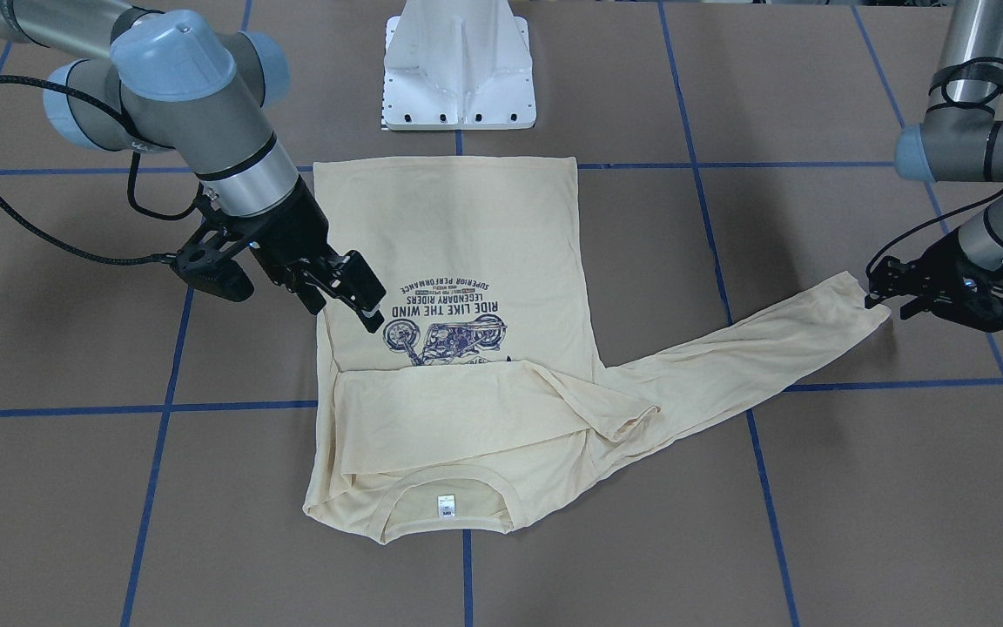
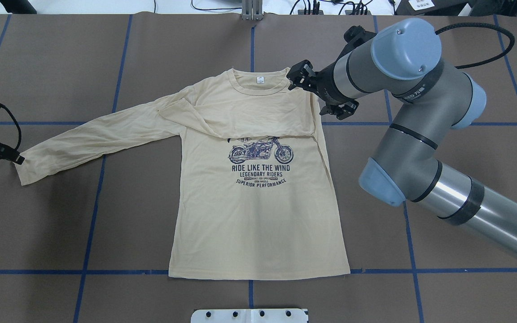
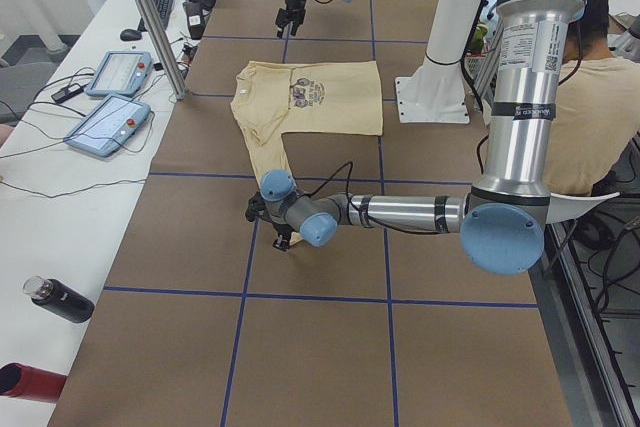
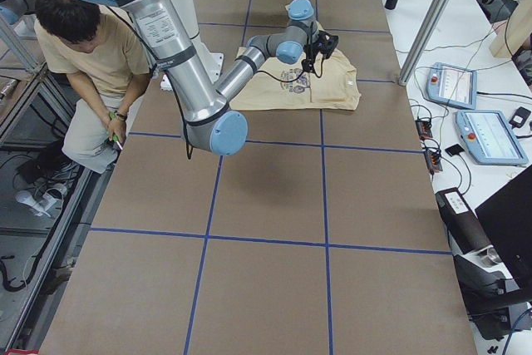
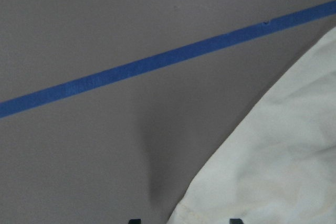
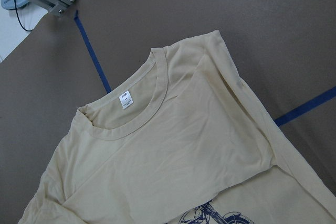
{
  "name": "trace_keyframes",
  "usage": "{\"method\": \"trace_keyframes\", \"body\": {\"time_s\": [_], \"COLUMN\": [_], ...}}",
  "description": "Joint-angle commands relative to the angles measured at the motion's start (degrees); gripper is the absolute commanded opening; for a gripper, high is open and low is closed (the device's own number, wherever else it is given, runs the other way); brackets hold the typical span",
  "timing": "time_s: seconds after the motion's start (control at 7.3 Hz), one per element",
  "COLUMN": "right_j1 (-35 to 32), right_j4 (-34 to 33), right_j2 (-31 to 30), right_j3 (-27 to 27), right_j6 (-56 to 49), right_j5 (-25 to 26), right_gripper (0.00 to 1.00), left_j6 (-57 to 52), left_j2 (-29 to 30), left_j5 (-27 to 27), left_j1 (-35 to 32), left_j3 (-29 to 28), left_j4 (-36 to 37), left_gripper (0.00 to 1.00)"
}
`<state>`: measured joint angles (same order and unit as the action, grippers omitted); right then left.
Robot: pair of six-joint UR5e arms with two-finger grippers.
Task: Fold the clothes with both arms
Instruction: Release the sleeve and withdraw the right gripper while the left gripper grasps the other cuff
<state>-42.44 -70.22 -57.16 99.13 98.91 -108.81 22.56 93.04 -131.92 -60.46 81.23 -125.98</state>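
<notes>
Well, the T-shirt lies flat on the worktop, just in front of the white base. Far off to the base's side, the left pincer sits open at the cuff. Only the cuff's edge is between its tips, so it might pinch air. The right pincer, nearer the base, hangs open and empty.

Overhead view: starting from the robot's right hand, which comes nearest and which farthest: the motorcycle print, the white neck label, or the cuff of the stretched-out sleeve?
1. neck label: at the collar, just to the view's left of the right hand.
2. motorcycle print: lower in the view, on the chest.
3. cuff: far off near the view's left edge.
</notes>
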Motion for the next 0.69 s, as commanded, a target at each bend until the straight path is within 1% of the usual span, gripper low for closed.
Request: {"method": "trace_keyframes", "body": {"time_s": [0.0, 0.14, 0.27, 0.41, 0.55], "right_j1": [0.0, 0.0, 0.0, -0.1, -0.1], "right_j4": [0.0, 0.0, 0.0, 0.0, 0.0], "right_j2": [-0.1, -0.1, -0.5, -0.8, -1.2], "right_j3": [0.3, 0.5, 0.5, 1.0, 1.0], "right_j6": [-0.1, -0.1, -0.1, -0.1, -0.1], "right_j5": [0.1, 0.1, 0.1, 0.1, 0.0], "right_gripper": [1.00, 1.00, 1.00, 1.00, 1.00], "left_j6": [0.0, 0.0, 0.0, 0.0, 0.1], "left_j2": [0.0, 0.0, 0.0, -0.1, -0.1], "left_j5": [0.0, 0.0, 0.0, 0.0, -0.1], "left_j1": [0.3, 0.3, 0.3, 0.3, 0.3], "left_j3": [-0.4, -0.4, -0.4, -0.4, 0.2], "left_j4": [0.0, 0.0, -0.1, -0.1, -0.2], "left_gripper": [0.56, 0.46, 0.18, 0.00, 0.00]}}
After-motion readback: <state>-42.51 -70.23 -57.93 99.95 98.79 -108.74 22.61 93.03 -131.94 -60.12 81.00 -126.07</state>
